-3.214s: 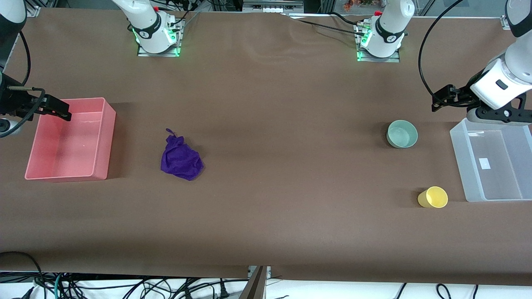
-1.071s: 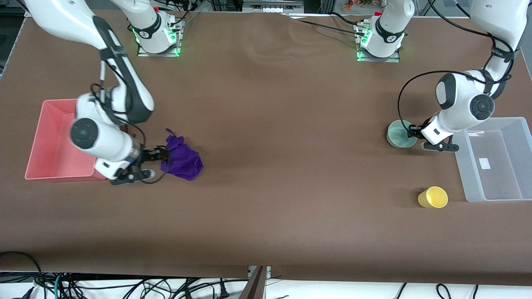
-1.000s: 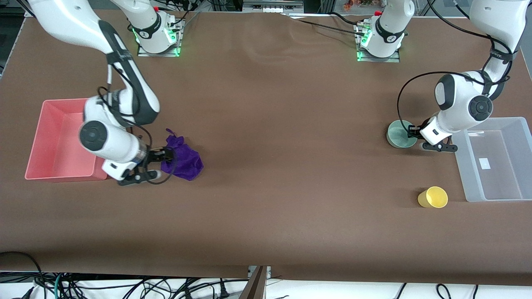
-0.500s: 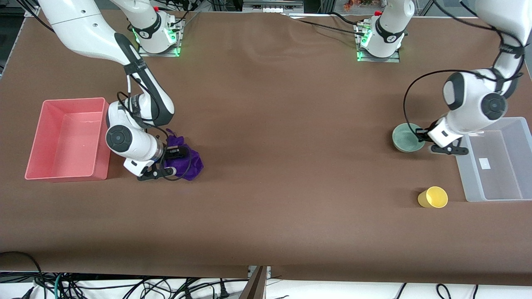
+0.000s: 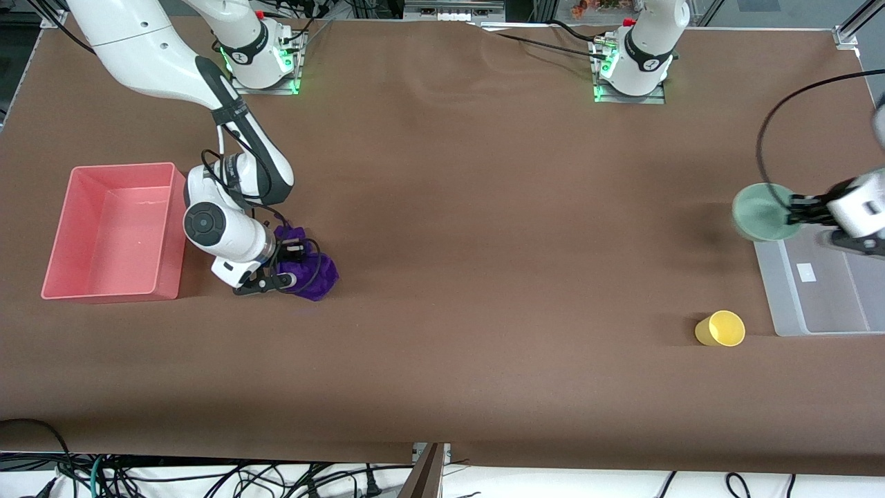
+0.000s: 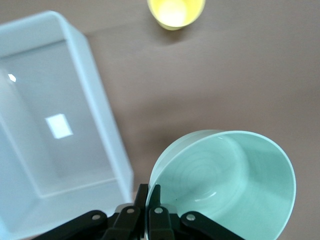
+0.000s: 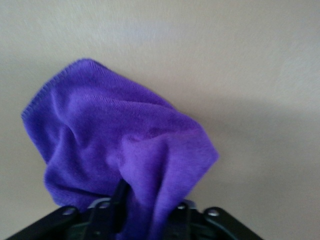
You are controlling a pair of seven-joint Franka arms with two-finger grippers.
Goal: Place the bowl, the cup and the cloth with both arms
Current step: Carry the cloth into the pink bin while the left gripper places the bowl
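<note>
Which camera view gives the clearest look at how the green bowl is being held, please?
The left wrist view: the bowl is large in it, with the left gripper pinched on its rim, above the table beside the clear bin. The front view shows the bowl small and blurred at the bin's edge. The right wrist view does not show it.

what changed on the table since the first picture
The left gripper came down, shut on the bowl rim and lifted it toward the clear bin. The right gripper left the pink bin and closed on the cloth, which bunched up. The cup and both bins stayed put.
</note>
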